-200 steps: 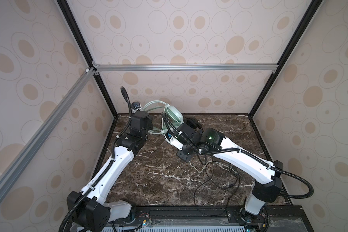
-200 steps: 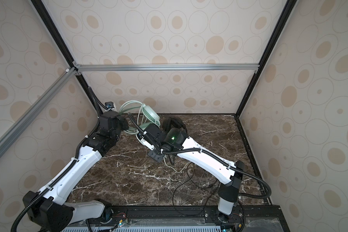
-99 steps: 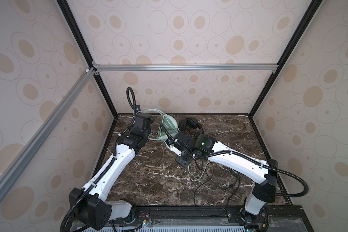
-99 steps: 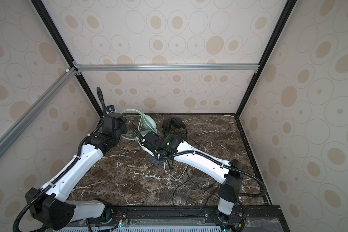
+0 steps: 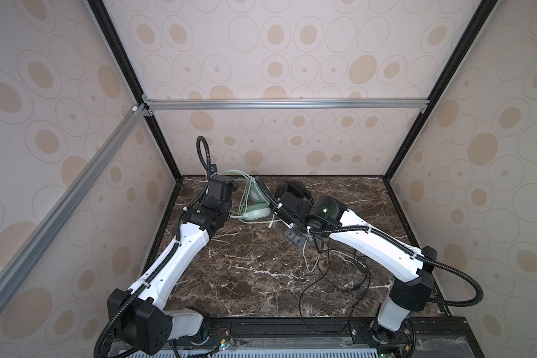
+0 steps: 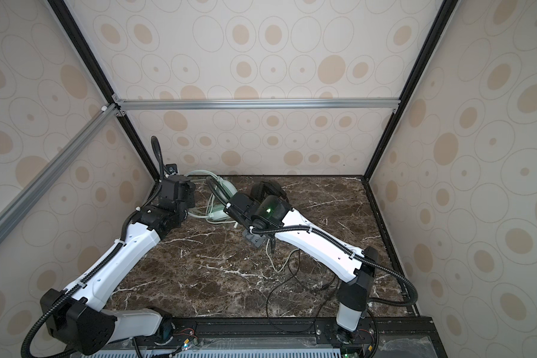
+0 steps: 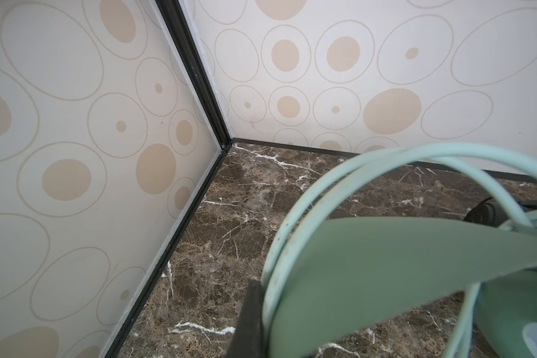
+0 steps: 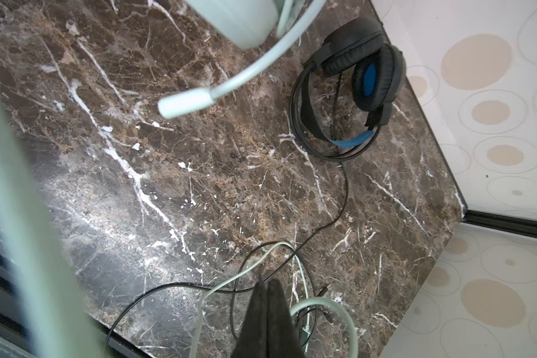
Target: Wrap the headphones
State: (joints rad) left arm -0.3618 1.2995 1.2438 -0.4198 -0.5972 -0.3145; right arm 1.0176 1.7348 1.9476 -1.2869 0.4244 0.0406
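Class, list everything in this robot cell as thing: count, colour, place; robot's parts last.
mint headset: 1, pale green, table's back left
black headset: 1, black and blue, table's back middle
mint cable: 1, pale green, looped around mint headset, trailing to right gripper
black cable: 1, black, loose, front right
table: 1, brown marble, cell floor
walls: 3, cream with tan ovals, around table
left gripper: 1, black, shut on mint headset
right gripper: 1, black, shut on mint cable

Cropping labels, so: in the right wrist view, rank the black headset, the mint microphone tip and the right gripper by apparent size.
1. black headset
2. right gripper, though nearness inflates it
3. mint microphone tip
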